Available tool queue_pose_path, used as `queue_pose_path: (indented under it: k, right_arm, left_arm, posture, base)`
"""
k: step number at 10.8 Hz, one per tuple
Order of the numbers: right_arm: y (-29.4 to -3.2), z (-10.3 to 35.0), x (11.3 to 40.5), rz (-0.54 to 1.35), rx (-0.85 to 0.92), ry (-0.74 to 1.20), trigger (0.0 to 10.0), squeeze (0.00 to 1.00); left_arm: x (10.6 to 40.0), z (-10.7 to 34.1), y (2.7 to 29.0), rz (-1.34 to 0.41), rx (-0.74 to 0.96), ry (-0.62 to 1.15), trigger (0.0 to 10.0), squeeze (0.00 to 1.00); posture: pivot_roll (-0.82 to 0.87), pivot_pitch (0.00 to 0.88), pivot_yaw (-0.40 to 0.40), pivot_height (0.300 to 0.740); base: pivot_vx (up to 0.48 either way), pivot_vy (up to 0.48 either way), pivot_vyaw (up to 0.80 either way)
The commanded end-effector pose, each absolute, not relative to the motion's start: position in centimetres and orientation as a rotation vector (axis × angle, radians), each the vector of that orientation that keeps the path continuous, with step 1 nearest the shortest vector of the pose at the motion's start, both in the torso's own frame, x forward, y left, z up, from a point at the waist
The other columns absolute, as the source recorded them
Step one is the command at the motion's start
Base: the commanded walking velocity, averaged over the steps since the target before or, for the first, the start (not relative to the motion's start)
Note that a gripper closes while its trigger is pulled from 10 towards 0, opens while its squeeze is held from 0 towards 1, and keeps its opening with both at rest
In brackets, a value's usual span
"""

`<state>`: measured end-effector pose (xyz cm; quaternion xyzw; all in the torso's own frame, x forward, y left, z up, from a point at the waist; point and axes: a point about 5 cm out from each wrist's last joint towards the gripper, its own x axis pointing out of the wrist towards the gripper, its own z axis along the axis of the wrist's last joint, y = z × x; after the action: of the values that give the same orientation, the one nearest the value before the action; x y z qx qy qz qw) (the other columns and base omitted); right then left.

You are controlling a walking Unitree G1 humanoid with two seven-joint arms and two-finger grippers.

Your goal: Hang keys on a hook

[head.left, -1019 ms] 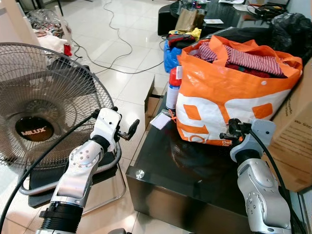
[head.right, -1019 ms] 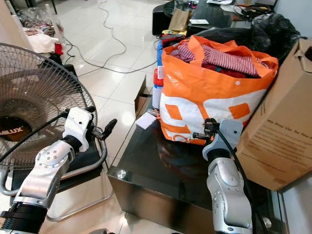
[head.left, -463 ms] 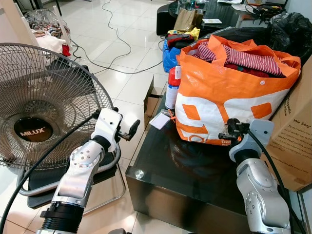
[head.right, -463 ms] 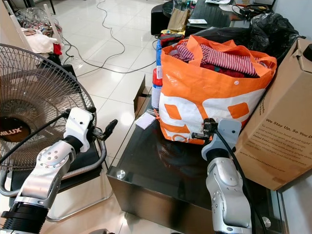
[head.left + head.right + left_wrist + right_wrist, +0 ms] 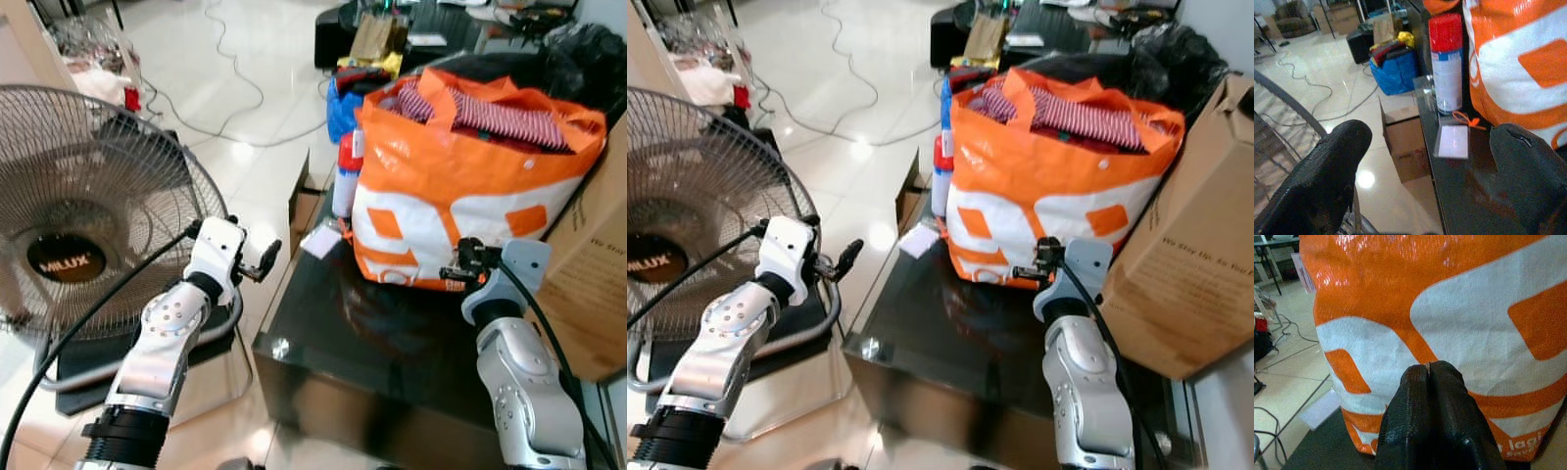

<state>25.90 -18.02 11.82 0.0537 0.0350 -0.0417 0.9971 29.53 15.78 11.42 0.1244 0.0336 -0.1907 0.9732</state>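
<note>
Orange bag (image 5: 1449, 308) faces right gripper (image 5: 1429, 369), jaws pressed together empty | left gripper (image 5: 1425, 161) jaws wide, white tag (image 5: 1453, 141) on table beyond

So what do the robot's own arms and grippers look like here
Both arms are silver metal, built of rounded segments with small screw holes, and a black band rings the left forearm near the base. A thin black cable runs along each arm. Each wrist carries a white block. The left gripper and right gripper each have two long black fingers with a rough, textured surface.
</note>
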Motion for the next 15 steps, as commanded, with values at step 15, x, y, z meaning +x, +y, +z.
queue_pose_path:
  k: [15]
  right_arm:
    - [-18.12,11.69,26.21,-0.048,0.057,0.084,10.0,0.0]
  left_arm:
    - [29.54,11.29,15.15,-0.371,0.228,0.063,10.0,0.13]
  posture:
    - [-0.06,0.0,-0.025,0.74]
  base:
    - [-0.198,0.05,0.0]
